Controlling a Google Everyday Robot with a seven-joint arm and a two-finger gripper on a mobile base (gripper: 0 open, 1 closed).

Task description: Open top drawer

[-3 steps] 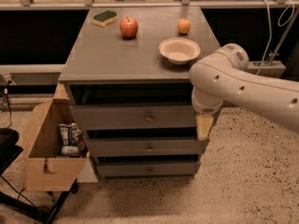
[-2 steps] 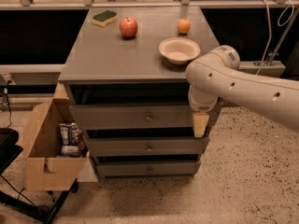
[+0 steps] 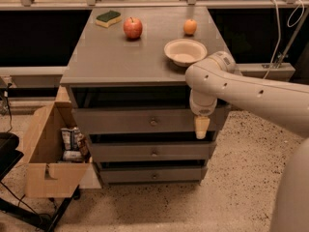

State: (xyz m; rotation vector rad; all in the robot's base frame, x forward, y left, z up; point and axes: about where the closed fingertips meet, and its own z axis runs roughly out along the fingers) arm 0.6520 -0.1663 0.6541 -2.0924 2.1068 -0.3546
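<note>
The top drawer [image 3: 120, 121] is the widest grey front of three in the grey cabinet, with a small round metal knob [image 3: 153, 122] at its centre. A dark gap shows above its front panel, under the cabinet top. My gripper [image 3: 201, 127] hangs from the white arm in front of the right end of this drawer front, to the right of the knob and about level with it. It holds nothing that I can see.
On the cabinet top [image 3: 111, 57] stand a green sponge [image 3: 108, 18], a red apple [image 3: 133, 27], an orange [image 3: 190, 27] and a white bowl [image 3: 185, 51]. Two narrower drawers [image 3: 153, 152] sit below. An open cardboard box [image 3: 50, 153] with packets stands at the left.
My arm has swung left, bringing the gripper along the top drawer front closer to the knob. The drawers have not moved.
</note>
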